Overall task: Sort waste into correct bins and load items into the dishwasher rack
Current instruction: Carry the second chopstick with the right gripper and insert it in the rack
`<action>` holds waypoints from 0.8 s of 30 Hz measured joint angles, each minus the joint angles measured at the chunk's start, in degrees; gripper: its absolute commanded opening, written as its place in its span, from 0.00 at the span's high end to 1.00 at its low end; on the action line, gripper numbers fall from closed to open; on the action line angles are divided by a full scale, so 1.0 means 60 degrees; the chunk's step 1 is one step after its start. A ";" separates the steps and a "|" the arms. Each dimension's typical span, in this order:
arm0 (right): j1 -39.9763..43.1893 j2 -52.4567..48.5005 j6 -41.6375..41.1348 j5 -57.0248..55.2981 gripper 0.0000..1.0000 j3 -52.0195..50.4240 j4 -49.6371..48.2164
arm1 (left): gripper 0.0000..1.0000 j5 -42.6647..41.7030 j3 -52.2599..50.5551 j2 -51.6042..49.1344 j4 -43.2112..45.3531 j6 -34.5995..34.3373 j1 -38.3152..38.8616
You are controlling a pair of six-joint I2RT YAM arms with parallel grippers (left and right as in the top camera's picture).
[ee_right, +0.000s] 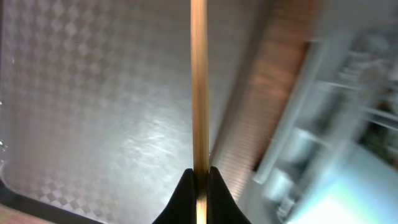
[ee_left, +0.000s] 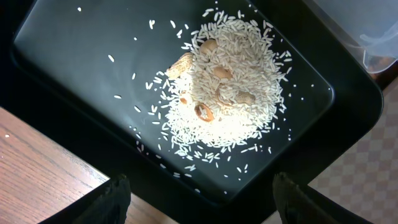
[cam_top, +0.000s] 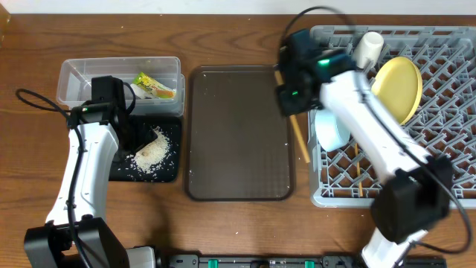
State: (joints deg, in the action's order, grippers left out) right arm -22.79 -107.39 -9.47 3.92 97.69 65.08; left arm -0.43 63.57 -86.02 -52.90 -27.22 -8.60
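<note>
Two chopsticks are in view. One chopstick (cam_top: 300, 138) is pinched about a third down from its upper end by the right gripper (ee_right: 199, 179), whose fingers are shut tight on it. Its long axis runs down and slightly right from the brown tray's (cam_top: 238, 134) top right corner, along the strip of worktop (cam_top: 238, 30) between that tray's right edge and the rack's (cam_top: 446, 149) left edge. Whether its lower tip touches anything I cannot tell. The second chopstick (cam_top: 357, 170) lies in the rack near its bottom left corner, pointing roughly the same way.

The rack also holds one yellow plate (cam_top: 398, 88) on edge, one white cup (cam_top: 367, 47) at its top edge and one pale bowl (cam_top: 331, 128) at its left side.

The left gripper (ee_left: 202, 198) stands wide open and holds nothing, above one pile of rice (cam_top: 152, 151) in the black tray (cam_top: 172, 138). One wrapper (cam_top: 155, 86) lies in the clear tub (cam_top: 74, 78), just above that tray.
</note>
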 measured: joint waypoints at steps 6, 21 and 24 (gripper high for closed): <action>0.1661 0.0630 0.0164 -0.0120 0.99 0.0026 0.1107 | 0.24 0.0000 0.0000 0.0000 0.0000 0.0000 0.0000; 0.3803 0.0652 0.0772 -0.1173 0.99 -0.0820 0.2138 | 0.24 0.0004 0.0000 0.0000 0.0004 0.0000 0.0000; 0.3883 0.0652 0.0929 -0.1300 0.99 -0.1377 0.1847 | 0.24 0.0004 0.0000 0.0000 0.0000 0.0000 0.0000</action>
State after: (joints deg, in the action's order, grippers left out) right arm 0.51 -103.48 -3.90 -3.88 89.43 76.16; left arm -0.40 63.57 -86.02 -52.90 -27.22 -8.60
